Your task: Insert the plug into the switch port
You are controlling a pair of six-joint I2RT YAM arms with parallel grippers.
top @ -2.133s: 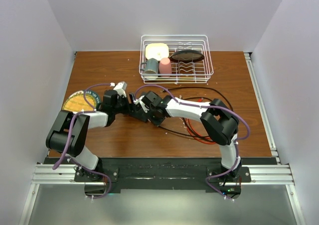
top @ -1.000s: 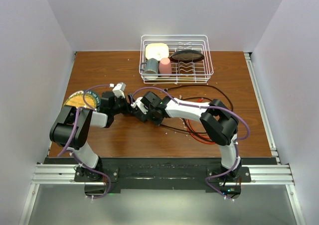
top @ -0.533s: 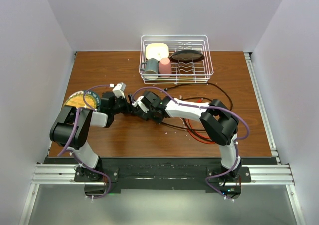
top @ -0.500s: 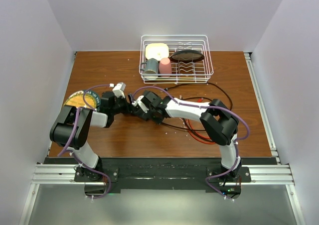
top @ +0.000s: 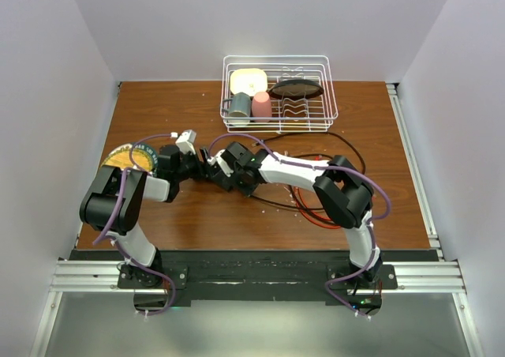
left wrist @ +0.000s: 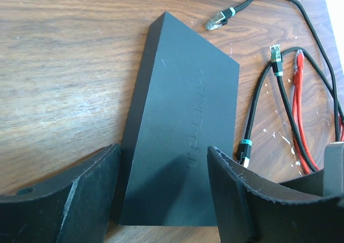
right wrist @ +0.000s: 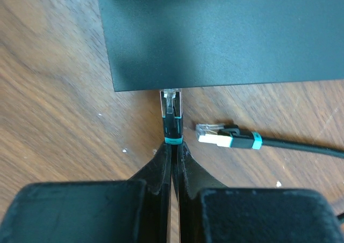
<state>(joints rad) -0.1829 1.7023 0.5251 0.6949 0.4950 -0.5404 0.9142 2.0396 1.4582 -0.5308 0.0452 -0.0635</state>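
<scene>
right gripper jaws pinching plug, tip at switch edge on counter; left gripper jaws spread astride switch end.

From above, the switch is almost wholly covered by the two wrists meeting over it, so only a dark sliver shows. Its sockets cannot be seen in any view: the right wrist camera catches only the top face running off the upper edge. There the plug has its tip lost in shadow at the box's edge (whether it has entered a port, I cannot tell). The right gripper runs off the bottom edge. In the left wrist view the left gripper hides the switch's near right corner, and its finger bases are cropped.
</scene>
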